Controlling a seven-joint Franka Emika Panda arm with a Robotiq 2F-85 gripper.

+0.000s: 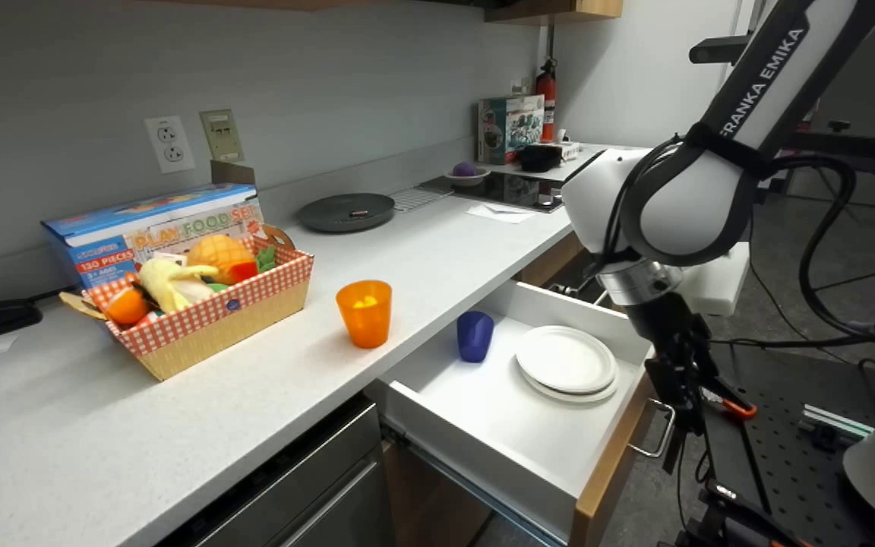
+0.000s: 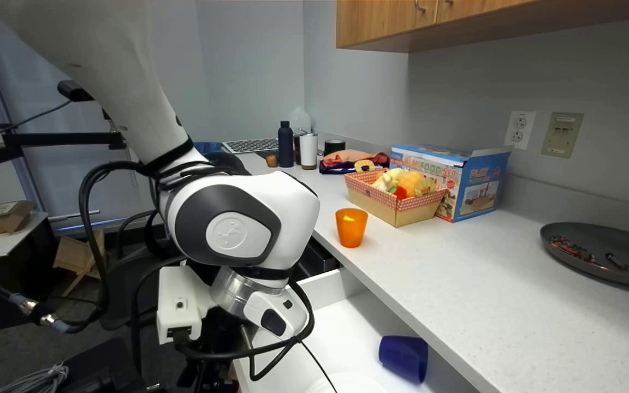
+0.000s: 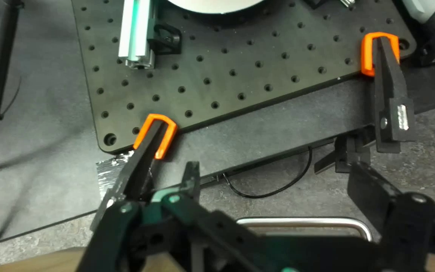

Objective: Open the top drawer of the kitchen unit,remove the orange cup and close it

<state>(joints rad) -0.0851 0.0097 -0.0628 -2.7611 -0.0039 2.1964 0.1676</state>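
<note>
The orange cup (image 1: pixel 365 317) stands upright on the countertop near its front edge, beside the open drawer; it also shows in an exterior view (image 2: pixel 351 229). Something yellow shows inside it. The top drawer (image 1: pixel 614 465) is pulled far out; its white floor shows in an exterior view (image 2: pixel 342 322). Its metal handle (image 1: pixel 667 434) also shows in the wrist view (image 3: pixel 300 221). My gripper (image 3: pixel 276 172) is open and empty, pointing down just outside the drawer front, with the handle between and behind its fingers in the wrist view. In an exterior view the gripper (image 1: pixel 699 425) is beside the handle.
A dark blue cup (image 1: pixel 475 336) and stacked white plates (image 1: pixel 565 357) lie in the drawer. A play food basket (image 1: pixel 225 325), a box (image 1: pixel 156 228) and a dark pan (image 1: pixel 346 213) are on the counter. Orange-tipped clamps (image 3: pixel 155 134) hold the robot's base plate (image 3: pixel 202 71) near the gripper.
</note>
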